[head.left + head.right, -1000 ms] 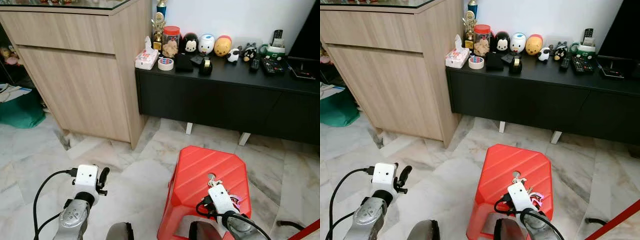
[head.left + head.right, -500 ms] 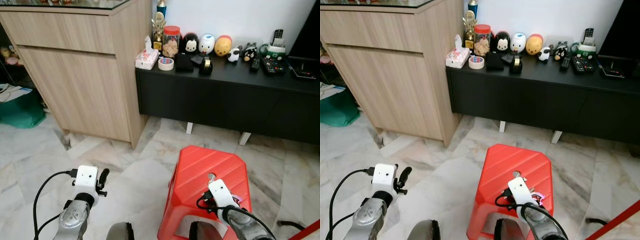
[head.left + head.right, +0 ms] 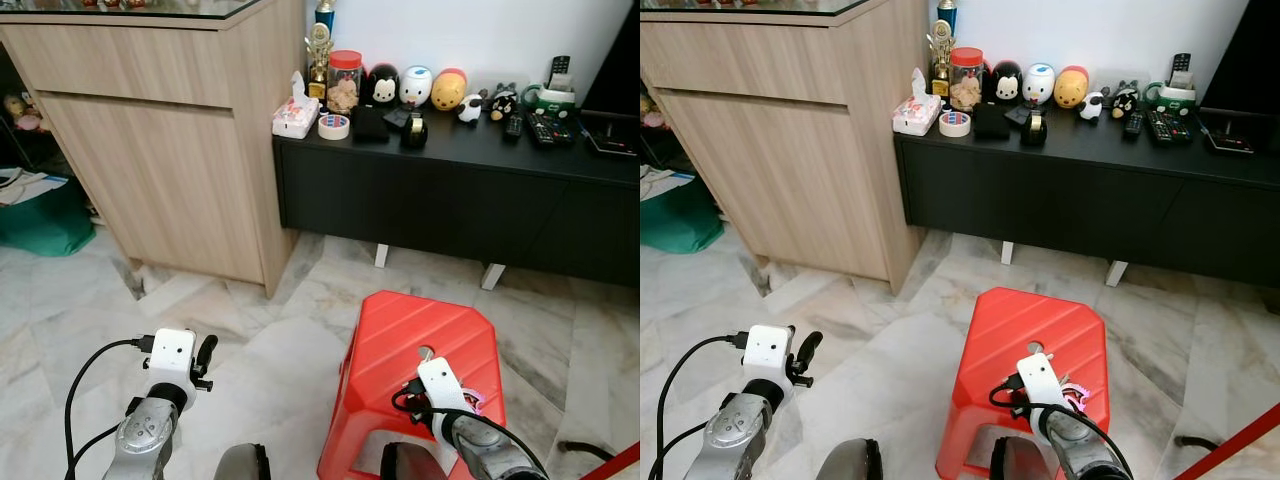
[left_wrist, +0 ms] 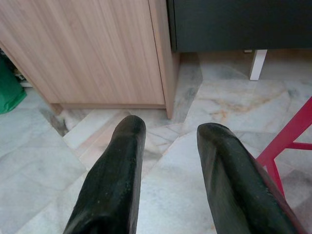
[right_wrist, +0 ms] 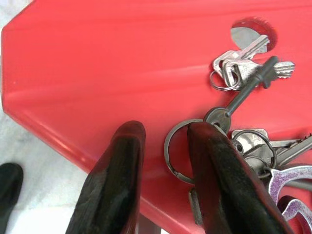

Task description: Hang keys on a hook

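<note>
Marble floor (image 3: pixel 270 360) in a living room, with a red plastic stool (image 3: pixel 400 340) right in front of the robot. The right gripper (image 5: pixel 163 141) sits low over the stool top, fingers (image 5: pixel 114 170) apart with a narrow gap and one side of the big key ring between them; one finger lies over the edge of the big key ring. The keys (image 5: pixel 243 68) are spread flat on the stool beside its centre hole, with a pink charm at the far end of the bunch. So it looks like the pickup hasn't happened: grabbing, carrying and hooking are all left. The left gripper (image 4: pixel 168 156) hangs open over the floor, idle. Further out are a wooden cabinet (image 3: pixel 160 150) and a black TV console (image 3: pixel 450 190) full of knick-knacks. Can't spot any hook.
</note>
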`<state>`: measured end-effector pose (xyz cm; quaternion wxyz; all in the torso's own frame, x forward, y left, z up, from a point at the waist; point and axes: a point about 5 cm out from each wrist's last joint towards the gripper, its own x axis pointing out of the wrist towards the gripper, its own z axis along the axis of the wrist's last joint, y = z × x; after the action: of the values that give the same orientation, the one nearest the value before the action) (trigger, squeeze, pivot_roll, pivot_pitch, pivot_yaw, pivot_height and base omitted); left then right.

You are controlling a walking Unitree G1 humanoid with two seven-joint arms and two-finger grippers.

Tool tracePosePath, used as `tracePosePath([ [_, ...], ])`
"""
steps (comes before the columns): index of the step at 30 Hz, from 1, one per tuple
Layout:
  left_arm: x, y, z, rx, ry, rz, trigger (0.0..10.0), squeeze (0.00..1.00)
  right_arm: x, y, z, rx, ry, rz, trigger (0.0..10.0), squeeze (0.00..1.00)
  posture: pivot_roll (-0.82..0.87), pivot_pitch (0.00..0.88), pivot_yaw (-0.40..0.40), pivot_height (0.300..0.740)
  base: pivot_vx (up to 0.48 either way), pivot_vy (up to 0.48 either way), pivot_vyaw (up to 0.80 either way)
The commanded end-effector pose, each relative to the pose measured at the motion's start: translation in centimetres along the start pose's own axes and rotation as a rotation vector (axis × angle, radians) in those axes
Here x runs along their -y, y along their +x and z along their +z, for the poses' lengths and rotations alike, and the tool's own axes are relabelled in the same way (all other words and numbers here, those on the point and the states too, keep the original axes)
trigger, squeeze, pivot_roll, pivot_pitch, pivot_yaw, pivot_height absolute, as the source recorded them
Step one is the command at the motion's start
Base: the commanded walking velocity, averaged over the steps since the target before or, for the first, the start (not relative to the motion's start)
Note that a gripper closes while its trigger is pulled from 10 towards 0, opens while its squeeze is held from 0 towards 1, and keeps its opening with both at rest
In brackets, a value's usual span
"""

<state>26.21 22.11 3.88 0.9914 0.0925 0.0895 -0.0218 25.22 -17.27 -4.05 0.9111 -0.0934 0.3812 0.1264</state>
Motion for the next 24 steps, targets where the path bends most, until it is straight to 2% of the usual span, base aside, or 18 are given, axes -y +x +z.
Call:
tracePosePath([
  [1, -0.06, 0.14, 0.2, 0.006, 0.031, -0.015, 10.0, 0.0, 0.24, -0.01, 0.14, 0.013, 0.035, -0.019, 10.0, 0.0, 0.09, 0.0, 0.0, 0.602, 0.0, 0.0, 0.0],
  [13, -0.02, 0.17, 0.23, 0.007, 0.037, -0.019, 10.0, 0.0, -0.13, -0.07, -0.41, -0.005, 0.043, -0.013, 10.0, 0.0, 0.09, 0.0, 0.0, 0.602, 0.0, 0.0, 0.0],
  [24, 0.07, 0.2, 0.2, 0.006, 0.046, -0.023, 10.0, 0.0, -0.13, -0.25, -0.44, 0.026, 0.059, -0.023, 10.0, 0.0, 0.09, 0.0, -0.003, 0.602, 0.0, 0.0, 0.0],
])
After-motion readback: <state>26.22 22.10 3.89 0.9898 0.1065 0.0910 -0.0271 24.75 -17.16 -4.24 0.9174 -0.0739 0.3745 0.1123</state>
